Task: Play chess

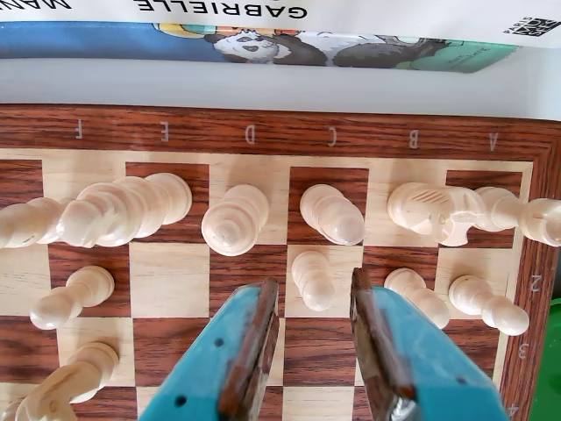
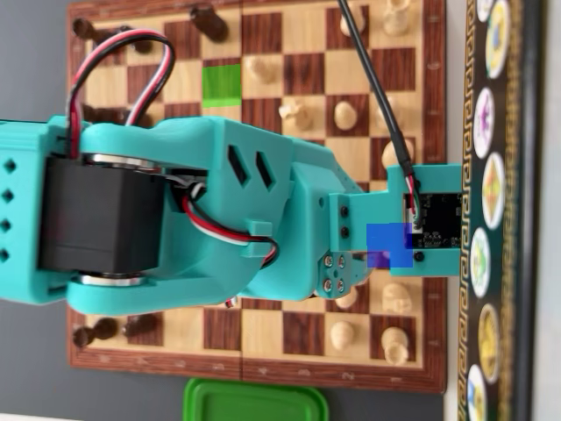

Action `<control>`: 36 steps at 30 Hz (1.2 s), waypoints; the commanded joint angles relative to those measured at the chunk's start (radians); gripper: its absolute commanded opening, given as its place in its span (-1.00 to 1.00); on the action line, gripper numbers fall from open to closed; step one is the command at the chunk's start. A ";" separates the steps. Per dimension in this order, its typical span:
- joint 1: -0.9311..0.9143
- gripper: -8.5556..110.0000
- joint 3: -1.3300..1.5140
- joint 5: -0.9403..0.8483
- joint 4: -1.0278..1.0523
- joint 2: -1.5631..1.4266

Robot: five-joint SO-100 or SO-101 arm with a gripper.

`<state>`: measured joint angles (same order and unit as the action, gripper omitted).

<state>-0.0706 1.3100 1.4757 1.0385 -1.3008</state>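
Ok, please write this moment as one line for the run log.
claw: open, empty | position: above white pawn on chessboard | contact: none | green square: free

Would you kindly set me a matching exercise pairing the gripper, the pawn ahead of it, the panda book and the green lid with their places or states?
Things:
1. gripper
2. pawn
3. panda book
4. green lid

Places or states:
a. past the lettered edge of the board, wrist view
b. open, above the board
c. off the board's bottom edge, overhead view
d. on file C, in line with the gripper's gap

Pairs: 1-b; 2-d; 3-a; 4-c
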 commanded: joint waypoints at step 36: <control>-0.046 -0.63 -0.216 -0.006 -0.011 0.176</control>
<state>-0.0966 1.1459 1.4757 1.0385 -1.1137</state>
